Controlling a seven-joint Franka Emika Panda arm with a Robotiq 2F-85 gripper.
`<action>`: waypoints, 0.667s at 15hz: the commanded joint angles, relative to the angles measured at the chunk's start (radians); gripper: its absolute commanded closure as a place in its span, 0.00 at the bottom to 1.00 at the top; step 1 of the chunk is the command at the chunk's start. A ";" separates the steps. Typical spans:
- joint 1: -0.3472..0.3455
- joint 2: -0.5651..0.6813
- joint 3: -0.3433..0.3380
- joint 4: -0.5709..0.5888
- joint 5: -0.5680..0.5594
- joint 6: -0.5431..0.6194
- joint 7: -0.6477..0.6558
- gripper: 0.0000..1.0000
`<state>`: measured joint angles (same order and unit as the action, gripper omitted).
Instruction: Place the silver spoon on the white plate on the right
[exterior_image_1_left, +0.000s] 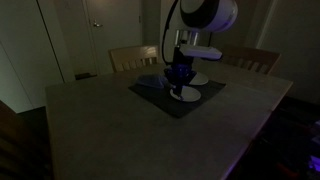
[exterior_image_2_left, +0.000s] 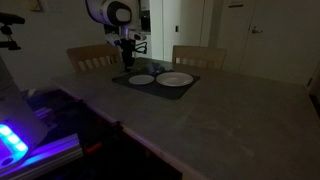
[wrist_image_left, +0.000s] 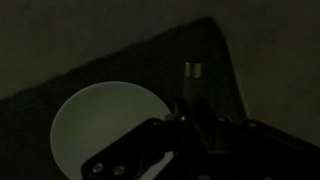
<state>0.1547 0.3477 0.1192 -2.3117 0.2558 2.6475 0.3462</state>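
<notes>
The scene is very dark. Two round white plates lie on a dark rectangular mat (exterior_image_2_left: 122, 82) at the far side of the table: one plate (exterior_image_2_left: 141, 79) and one to its right (exterior_image_2_left: 175, 79). In an exterior view one plate (exterior_image_1_left: 188, 96) shows just below my gripper (exterior_image_1_left: 180, 76). My gripper (exterior_image_2_left: 127, 58) hangs over the mat's front corner, beside the nearer plate. In the wrist view a silver spoon (wrist_image_left: 192, 72) sticks out from between my dark fingers (wrist_image_left: 190, 118), over the mat (wrist_image_left: 200, 45). A white plate (wrist_image_left: 95, 125) lies to its left.
Two wooden chairs (exterior_image_2_left: 90, 57) (exterior_image_2_left: 198, 55) stand behind the table, also in an exterior view (exterior_image_1_left: 133, 57) (exterior_image_1_left: 255, 60). The grey tabletop (exterior_image_1_left: 140, 130) stretches toward the front. A glowing blue device (exterior_image_2_left: 15, 140) sits off the table's edge.
</notes>
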 joint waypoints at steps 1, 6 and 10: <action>0.010 -0.041 -0.056 -0.033 -0.067 -0.014 0.037 0.96; -0.014 -0.036 -0.123 -0.041 -0.134 -0.014 0.040 0.96; -0.045 -0.025 -0.174 -0.028 -0.147 -0.021 0.023 0.96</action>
<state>0.1374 0.3421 -0.0313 -2.3304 0.1385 2.6475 0.3787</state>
